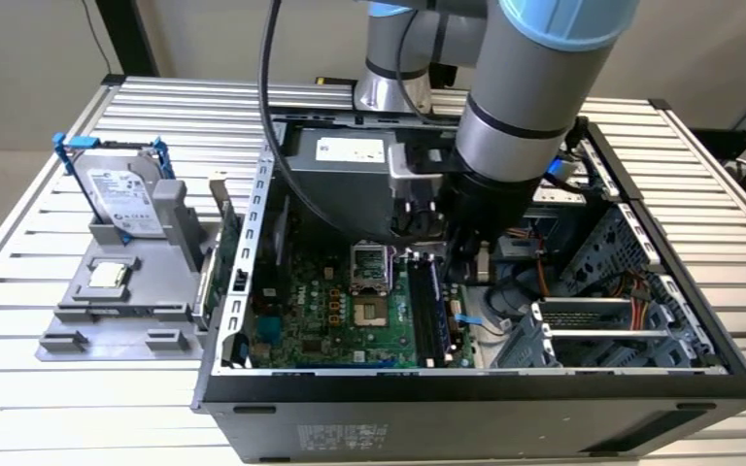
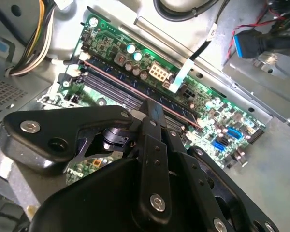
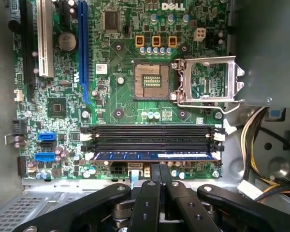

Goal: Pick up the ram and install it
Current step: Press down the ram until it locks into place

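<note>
One ram (image 3: 154, 155) stick lies seated in the slot nearest the motherboard's (image 3: 111, 96) edge, its bluish face running the full length of the slot between the white end latches, with three empty black slots (image 3: 152, 137) beside it toward the open processor socket (image 3: 151, 79). In the second wrist view the same ram (image 2: 135, 87) runs as a long dark strip across the green board, just beyond the fingertips. The tool (image 3: 159, 174) hangs directly above the stick, its two black fingers (image 3: 152, 193) pressed together with no gap between them and nothing gripped; whether the tips touch the ram's top edge cannot be told. In the exterior view the arm (image 1: 528, 116) reaches down into the open computer case (image 1: 477, 388), which lies on its side on the slatted metal table (image 1: 36, 388), and the tool (image 1: 466, 267) sits low over the ram (image 1: 430, 311) at the board's side toward the exterior view's right. On the exterior view's left, right beside the case, a grey holder (image 1: 127, 311) carries a silver hard drive (image 1: 127, 199) standing in a blue frame and a small square chip (image 1: 109, 275) with a pale label. A bundle of yellow and black cables (image 3: 253, 130) runs beside the board near the metal socket bracket (image 3: 208, 79).
</note>
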`<move>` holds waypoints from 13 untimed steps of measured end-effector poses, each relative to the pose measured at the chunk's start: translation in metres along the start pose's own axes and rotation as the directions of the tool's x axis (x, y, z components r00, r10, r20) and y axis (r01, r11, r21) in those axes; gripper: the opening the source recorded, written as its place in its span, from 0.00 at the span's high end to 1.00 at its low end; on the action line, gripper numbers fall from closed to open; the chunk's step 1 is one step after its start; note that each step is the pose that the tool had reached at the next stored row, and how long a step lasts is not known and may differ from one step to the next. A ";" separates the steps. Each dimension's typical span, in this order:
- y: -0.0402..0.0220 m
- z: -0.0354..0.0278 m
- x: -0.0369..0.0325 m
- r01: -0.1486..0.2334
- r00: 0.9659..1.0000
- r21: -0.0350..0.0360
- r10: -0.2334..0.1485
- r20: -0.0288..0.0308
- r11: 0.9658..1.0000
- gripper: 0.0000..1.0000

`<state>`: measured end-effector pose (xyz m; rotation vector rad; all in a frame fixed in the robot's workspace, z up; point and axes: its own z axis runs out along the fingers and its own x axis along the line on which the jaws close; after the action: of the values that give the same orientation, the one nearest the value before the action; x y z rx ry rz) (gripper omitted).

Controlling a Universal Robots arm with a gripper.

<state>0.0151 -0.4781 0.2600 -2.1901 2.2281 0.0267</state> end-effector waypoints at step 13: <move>0.0000 -0.0169 -0.0004 0.000 1.000 0.000 0.000 0.000 1.000 1.00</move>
<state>0.0151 -0.4781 0.2769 -2.1903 2.2283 0.0271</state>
